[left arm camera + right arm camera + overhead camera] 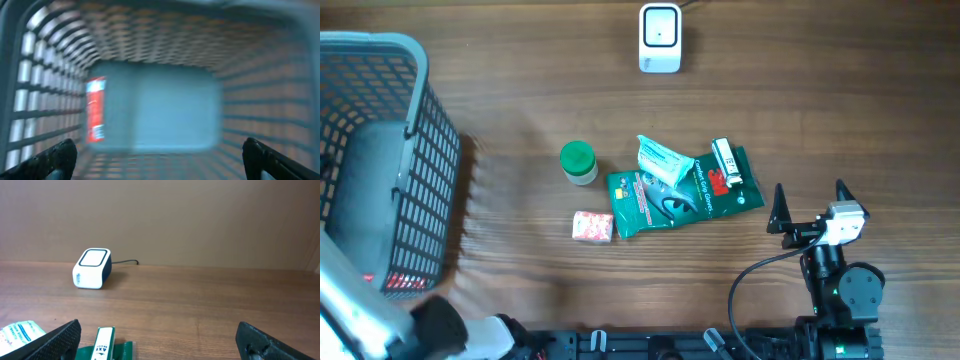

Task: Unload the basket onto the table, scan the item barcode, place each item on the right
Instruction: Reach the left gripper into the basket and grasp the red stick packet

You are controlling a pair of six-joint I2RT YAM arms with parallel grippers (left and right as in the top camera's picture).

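L gripper open above basket, red pkg clearest wrist-cam, R gripper open

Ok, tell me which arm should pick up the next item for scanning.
Right. The open right gripper sits beside the green packet, facing the scanner; the left gripper, also open, points into the basket.

The table is brown wood with dark lines in it. Behind it stands a plain tan wall. A pale strip at its right edge may be a corner. The light is soft.
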